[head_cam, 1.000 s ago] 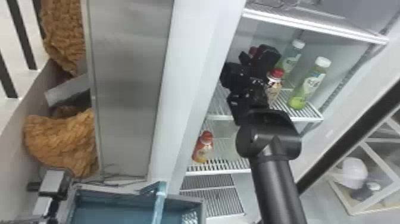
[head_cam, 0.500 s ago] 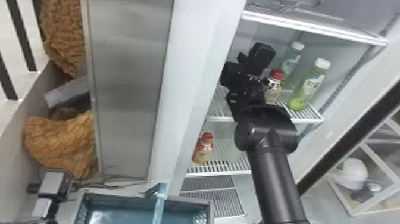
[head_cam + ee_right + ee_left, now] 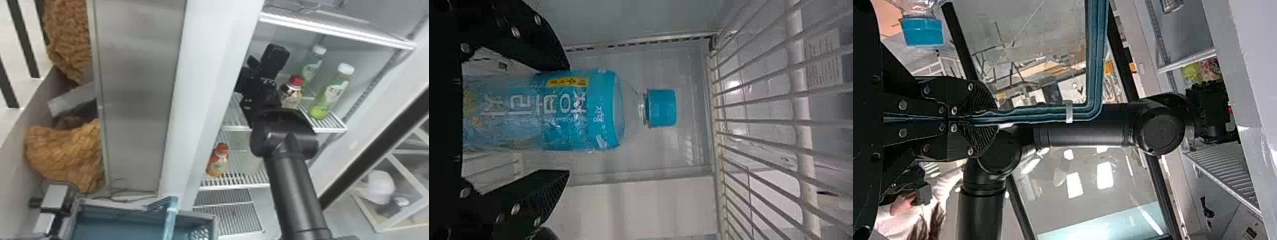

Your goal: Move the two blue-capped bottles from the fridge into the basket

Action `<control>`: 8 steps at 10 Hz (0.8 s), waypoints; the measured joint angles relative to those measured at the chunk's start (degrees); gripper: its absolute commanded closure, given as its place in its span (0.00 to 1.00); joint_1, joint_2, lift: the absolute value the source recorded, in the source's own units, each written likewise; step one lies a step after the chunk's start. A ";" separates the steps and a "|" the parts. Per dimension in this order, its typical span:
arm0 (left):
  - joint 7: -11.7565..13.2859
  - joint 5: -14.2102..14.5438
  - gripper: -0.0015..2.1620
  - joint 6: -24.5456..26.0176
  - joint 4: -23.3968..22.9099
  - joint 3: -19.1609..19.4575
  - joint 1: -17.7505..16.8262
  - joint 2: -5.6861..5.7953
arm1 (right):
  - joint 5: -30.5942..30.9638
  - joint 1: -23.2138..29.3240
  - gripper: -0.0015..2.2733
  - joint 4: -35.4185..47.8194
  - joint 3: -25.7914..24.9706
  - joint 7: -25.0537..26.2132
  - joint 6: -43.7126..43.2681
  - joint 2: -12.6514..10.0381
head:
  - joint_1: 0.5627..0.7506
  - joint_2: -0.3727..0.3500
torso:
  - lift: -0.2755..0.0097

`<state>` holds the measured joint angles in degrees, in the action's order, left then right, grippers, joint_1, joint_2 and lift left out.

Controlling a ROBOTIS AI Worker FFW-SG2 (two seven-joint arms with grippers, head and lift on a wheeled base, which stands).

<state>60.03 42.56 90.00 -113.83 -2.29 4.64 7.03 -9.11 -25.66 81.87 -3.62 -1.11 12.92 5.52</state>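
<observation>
My right gripper is inside the fridge, over the left part of the middle shelf. In the right wrist view, my right gripper stands open, one finger on each side of a blue-capped bottle; the lower finger stands apart from it. My left arm's gripper is at the lower left beside the basket. In the left wrist view, the left gripper is shut on the basket's blue handle. Another blue cap on a clear bottle is near that gripper; its support is hidden.
Beside the right gripper stand a red-capped bottle and two white-capped green bottles. An orange bottle is on the shelf below. The fridge's white side wall rises between the basket side and the shelves.
The right gripper has shifted left and turned on the middle shelf, uncovering more of the red-capped bottle. The basket has swung slightly to the right and back.
</observation>
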 measured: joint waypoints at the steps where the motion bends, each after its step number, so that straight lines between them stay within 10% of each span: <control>1: 0.00 0.04 0.56 0.00 0.00 0.00 0.00 0.00 | 0.13 -0.38 0.56 -0.48 0.08 0.00 -0.03 0.13 | 0.40 0.04 | 0.70; 8: 0.00 0.05 0.56 0.00 0.01 0.11 0.00 -0.18 | 0.46 6.53 0.56 9.57 0.65 0.60 -1.39 0.85 | 0.42 0.03 | 0.70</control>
<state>60.02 42.61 90.00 -113.82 -2.18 4.64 6.86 -8.66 -19.13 91.44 -2.97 -0.51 11.52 6.37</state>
